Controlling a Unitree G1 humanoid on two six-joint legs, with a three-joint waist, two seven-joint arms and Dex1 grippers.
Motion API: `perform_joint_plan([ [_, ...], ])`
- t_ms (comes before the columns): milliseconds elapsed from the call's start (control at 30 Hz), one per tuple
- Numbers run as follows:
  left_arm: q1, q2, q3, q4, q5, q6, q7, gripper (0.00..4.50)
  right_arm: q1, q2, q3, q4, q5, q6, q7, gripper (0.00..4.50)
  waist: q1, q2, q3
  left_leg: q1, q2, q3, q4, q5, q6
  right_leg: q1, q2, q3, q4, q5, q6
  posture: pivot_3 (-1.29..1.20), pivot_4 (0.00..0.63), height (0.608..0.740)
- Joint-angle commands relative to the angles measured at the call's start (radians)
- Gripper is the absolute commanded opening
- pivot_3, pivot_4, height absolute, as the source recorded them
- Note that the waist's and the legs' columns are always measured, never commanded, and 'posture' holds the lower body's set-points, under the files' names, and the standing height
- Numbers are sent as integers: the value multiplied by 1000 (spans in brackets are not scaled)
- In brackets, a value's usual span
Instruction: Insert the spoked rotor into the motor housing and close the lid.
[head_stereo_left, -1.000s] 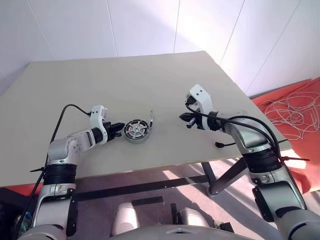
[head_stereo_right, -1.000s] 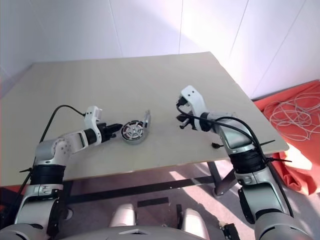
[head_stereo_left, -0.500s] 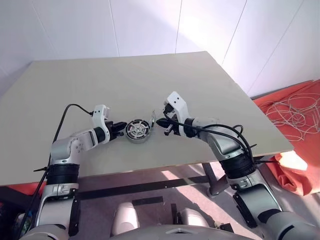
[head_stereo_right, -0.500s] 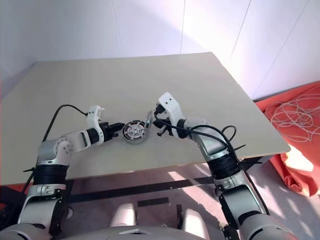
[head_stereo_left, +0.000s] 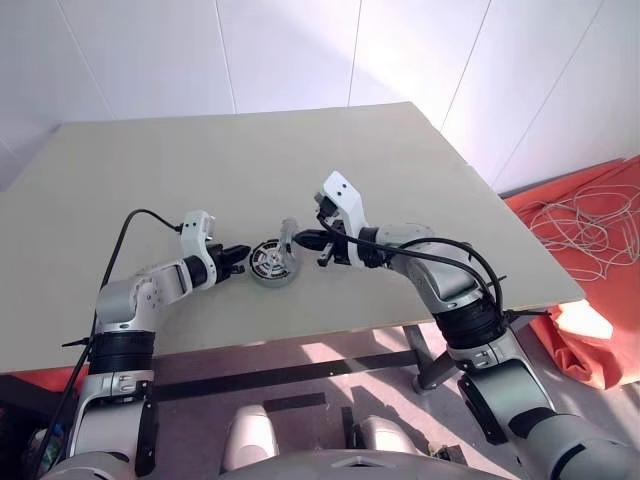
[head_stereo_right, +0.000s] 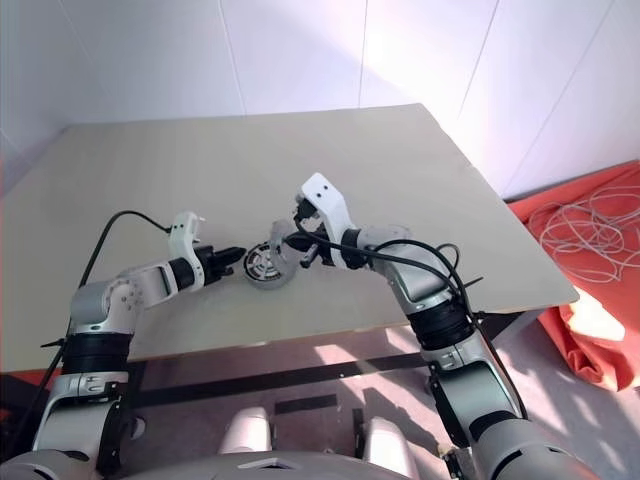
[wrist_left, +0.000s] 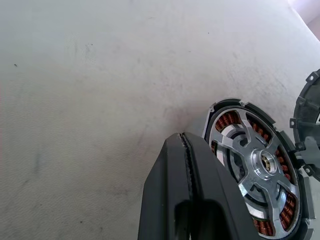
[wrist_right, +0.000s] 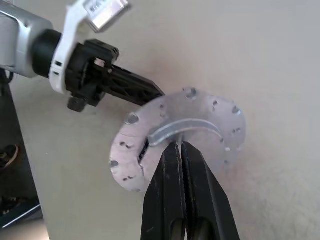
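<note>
The motor housing (head_stereo_left: 268, 268), a short drum with copper windings, rests on the table near its front edge. Inside it sits the spoked rotor (wrist_left: 256, 167), pale spokes around a hub. The lid (head_stereo_left: 289, 234) stands on edge at the housing's right side and leans over it; its pale outer face (wrist_right: 182, 131) is turned toward my right arm. My right gripper (head_stereo_left: 301, 240) is shut, its fingertips (wrist_right: 172, 150) pressed on that face. On the other side my left gripper (head_stereo_left: 242, 258) is shut too, its tips (wrist_left: 186, 150) against the housing's left rim.
The pale table (head_stereo_left: 300, 150) stretches wide behind and to both sides of the housing. A black cable (head_stereo_left: 130, 222) from my left arm loops over the table. Right of the table, coiled white cord (head_stereo_left: 585, 215) lies on an orange floor.
My right gripper has swung left from the open table to the lid and now touches it. The lid has tipped further over the housing. The left gripper has kept its place.
</note>
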Motion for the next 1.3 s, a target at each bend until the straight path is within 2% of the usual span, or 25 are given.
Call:
perform_joint_plan([
  [33,-16,15,23,-31,-15,-3,-1,0,-40,15,-1,-45,33,3,12,45,0,0,0,0,0,0,0,0,0,0,0,0,0,0,1,0,0,740],
  [400,-26,42,46,-15,-13,-10,1,0,-68,110,35,171,-2,-64,-1,45,-3,0,0,0,0,0,0,0,0,0,0,0,0,-1,2,0,0,740],
  [767,-11,46,62,-35,-15,-4,8,0,-74,148,46,316,-37,-129,-8,45,-5,0,0,0,0,0,-1,0,0,0,0,0,-1,0,0,0,0,740],
  [1300,-20,50,59,-27,-10,-9,6,0,-48,150,57,389,-84,-168,-9,45,-5,0,0,-1,0,0,-2,-1,1,0,0,0,-2,0,0,0,0,740],
])
